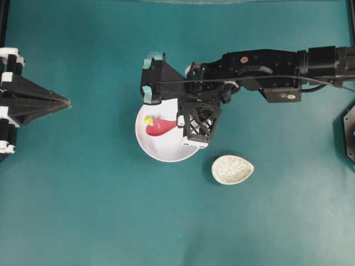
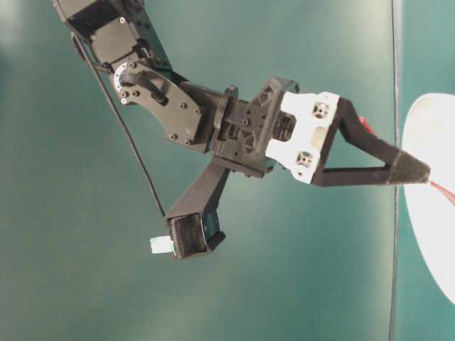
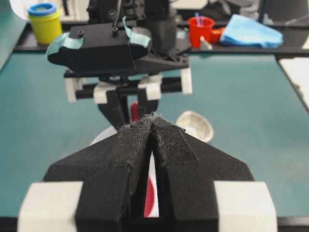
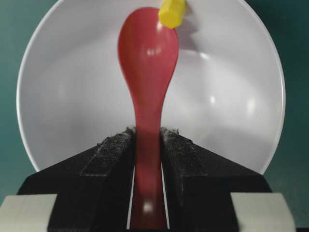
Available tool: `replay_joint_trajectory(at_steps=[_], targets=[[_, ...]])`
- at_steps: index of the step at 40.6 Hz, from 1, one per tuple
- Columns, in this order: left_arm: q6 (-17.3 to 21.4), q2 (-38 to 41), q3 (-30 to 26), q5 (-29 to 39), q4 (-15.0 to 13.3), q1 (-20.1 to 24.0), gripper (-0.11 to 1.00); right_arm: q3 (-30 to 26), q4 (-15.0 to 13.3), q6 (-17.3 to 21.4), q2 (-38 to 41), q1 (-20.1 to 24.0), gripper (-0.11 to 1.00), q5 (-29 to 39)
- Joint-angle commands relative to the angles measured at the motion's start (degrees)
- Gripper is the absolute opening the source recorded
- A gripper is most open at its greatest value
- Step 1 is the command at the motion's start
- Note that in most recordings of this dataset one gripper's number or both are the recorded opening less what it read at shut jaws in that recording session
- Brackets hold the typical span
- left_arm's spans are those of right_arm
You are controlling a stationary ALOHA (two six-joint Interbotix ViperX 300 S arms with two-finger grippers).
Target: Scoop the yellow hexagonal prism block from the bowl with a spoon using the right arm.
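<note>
Block [image 4: 172,12], yellow, sits at the tip of the spoon's [image 4: 147,63] scoop, touching its far edge, inside the bowl [image 4: 63,96]. Right end effector [image 4: 147,140] is clamped on the spoon handle, scoop pointing away from it over the bowl floor. Right arm [image 1: 260,66] reaches in from the counter's right edge, wrist over the bowl's rim. Bowl stands near the counter's middle; speckled spoon rest [image 1: 232,169] lies just beside it, toward the front-right. Left end effector [image 3: 153,130], fingers together, holding nothing, hangs at the left edge, well apart from the bowl.
</note>
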Motion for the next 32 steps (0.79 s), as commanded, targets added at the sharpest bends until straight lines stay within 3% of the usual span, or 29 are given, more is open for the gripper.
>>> replay_joint_trajectory(at_steps=[1,11,22,32], targets=[[-0.09,-0.09,-1.67,-0.26,0.18,0.00,0.00,-0.44,-0.09,0.09,-1.14,0.09,0.24,-0.44],[-0.09,-0.44,-1.76,-0.18,0.09,0.00,0.00,2.11,0.00,0.18,-2.37,0.09,0.25,-3.87],[-0.09,-0.35,-1.85,0.00,0.18,0.00,0.00,6.15,-0.44,3.78,-4.57,0.09,0.24,-8.70],[-0.09,-0.44,-1.76,0.00,0.18,0.00,0.00,7.73,-0.53,4.22,-5.62,0.09,0.24,-11.95]])
